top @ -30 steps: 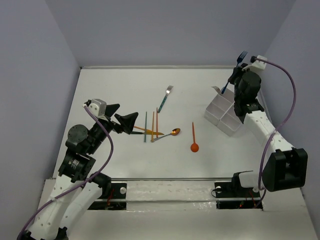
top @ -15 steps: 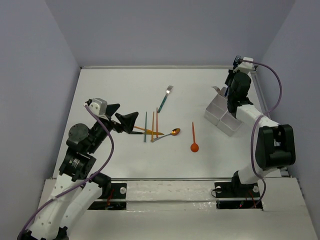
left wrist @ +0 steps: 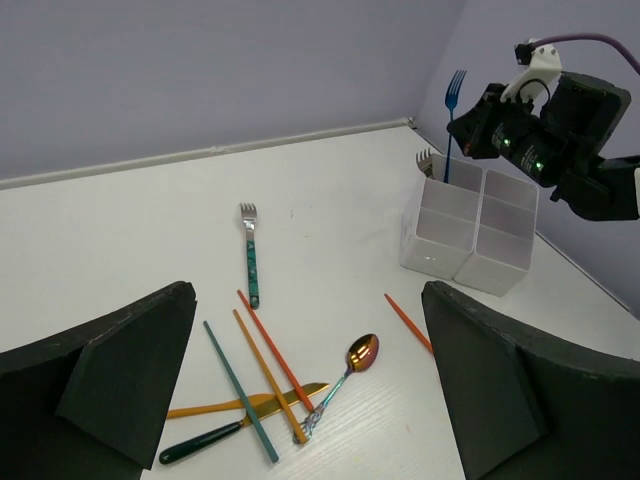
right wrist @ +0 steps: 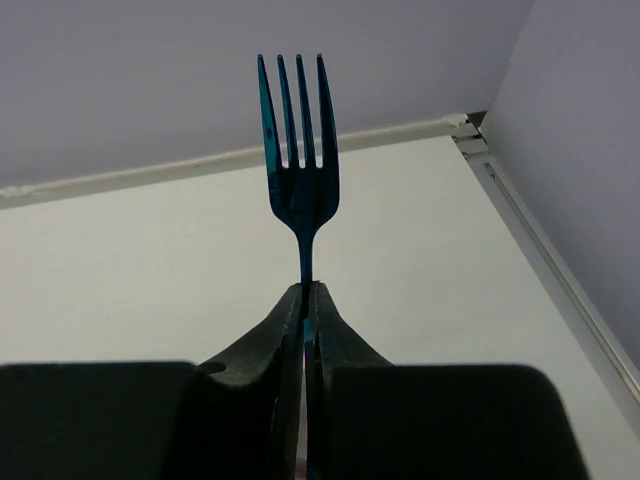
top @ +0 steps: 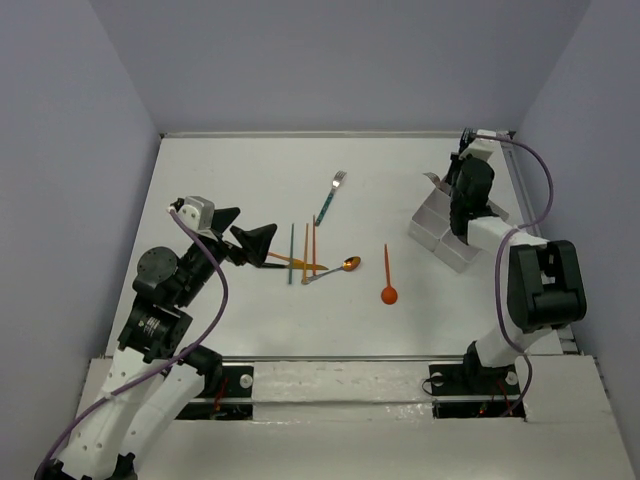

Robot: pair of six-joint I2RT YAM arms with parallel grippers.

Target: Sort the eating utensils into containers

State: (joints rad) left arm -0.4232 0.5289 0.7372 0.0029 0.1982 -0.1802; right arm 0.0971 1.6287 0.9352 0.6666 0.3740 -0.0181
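Observation:
My right gripper (right wrist: 311,290) is shut on the handle of a blue fork (right wrist: 298,150), tines up; in the left wrist view the blue fork (left wrist: 455,110) stands over the far compartment of the white four-compartment box (left wrist: 470,235). The box (top: 445,228) also holds a silver fork (left wrist: 425,160). My left gripper (top: 243,232) is open and empty above the pile. A teal-handled fork (top: 329,197), an orange spoon (top: 388,275), a coppery spoon (top: 340,267), orange sticks (top: 313,245), a green stick (top: 291,253) and a gold knife (left wrist: 240,420) lie on the table.
The box stands close to the right wall and the table's right rail (right wrist: 545,270). The back wall runs along the far table edge. The right arm (top: 475,195) leans over the box.
My right arm has swung to the left and brought the blue fork down over the box. The left arm and the utensils on the table have not moved.

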